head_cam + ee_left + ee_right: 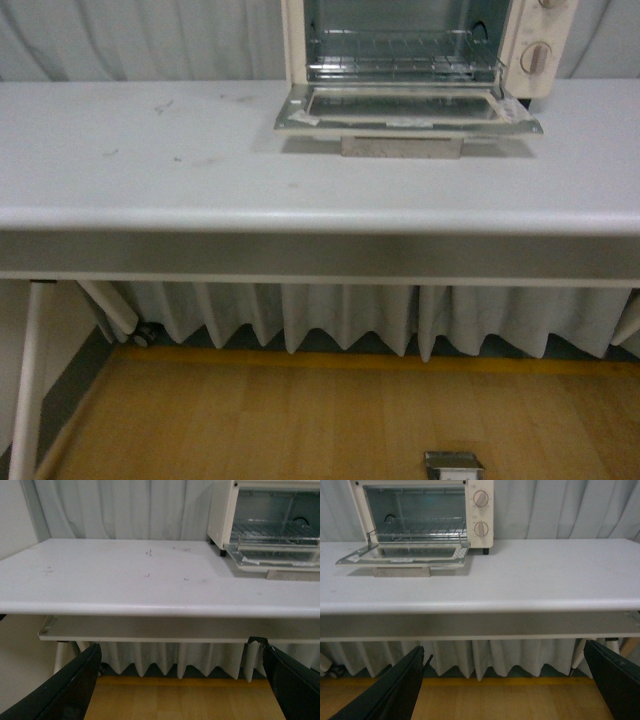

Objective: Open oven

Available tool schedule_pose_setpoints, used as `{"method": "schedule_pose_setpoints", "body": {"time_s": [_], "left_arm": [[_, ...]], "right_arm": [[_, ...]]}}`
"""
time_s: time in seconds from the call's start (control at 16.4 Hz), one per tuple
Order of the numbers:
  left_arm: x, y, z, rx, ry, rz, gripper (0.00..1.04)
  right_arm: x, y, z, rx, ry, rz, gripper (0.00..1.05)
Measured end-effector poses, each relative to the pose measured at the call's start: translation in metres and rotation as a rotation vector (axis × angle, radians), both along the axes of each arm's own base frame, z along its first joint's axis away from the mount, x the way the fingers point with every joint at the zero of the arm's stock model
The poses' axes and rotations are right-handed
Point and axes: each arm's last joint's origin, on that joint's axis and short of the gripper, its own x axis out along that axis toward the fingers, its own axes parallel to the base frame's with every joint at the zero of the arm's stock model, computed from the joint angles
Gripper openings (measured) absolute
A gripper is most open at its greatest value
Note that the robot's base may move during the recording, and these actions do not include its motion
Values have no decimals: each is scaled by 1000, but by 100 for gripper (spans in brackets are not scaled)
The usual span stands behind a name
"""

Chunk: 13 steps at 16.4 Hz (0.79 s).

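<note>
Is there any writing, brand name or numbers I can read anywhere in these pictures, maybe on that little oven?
No text is readable in any view.
Oven: no brand name shows; its top is cut off in the front view.
Knobs: any markings around the dials are too small and blurred to read.
Open door: pale patches that may be stickers, illegible.
Table: only scuff marks, no writing.

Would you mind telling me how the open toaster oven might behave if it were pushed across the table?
The toaster oven probably slides rather than rolls: it is boxy on small feet. Its lowered door juts forward, so pushing there may flex it. The glass looks fragile.
</note>
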Motion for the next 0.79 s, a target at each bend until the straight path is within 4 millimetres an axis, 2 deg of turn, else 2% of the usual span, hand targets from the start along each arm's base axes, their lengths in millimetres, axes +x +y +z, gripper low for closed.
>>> {"method": "schedule_pose_setpoints", "body": {"time_s": [0.79], "left_arm": [[0, 0, 0, 0, 0, 0, 98]], "right_arm": [[0, 0, 0, 0, 0, 0, 98]]}}
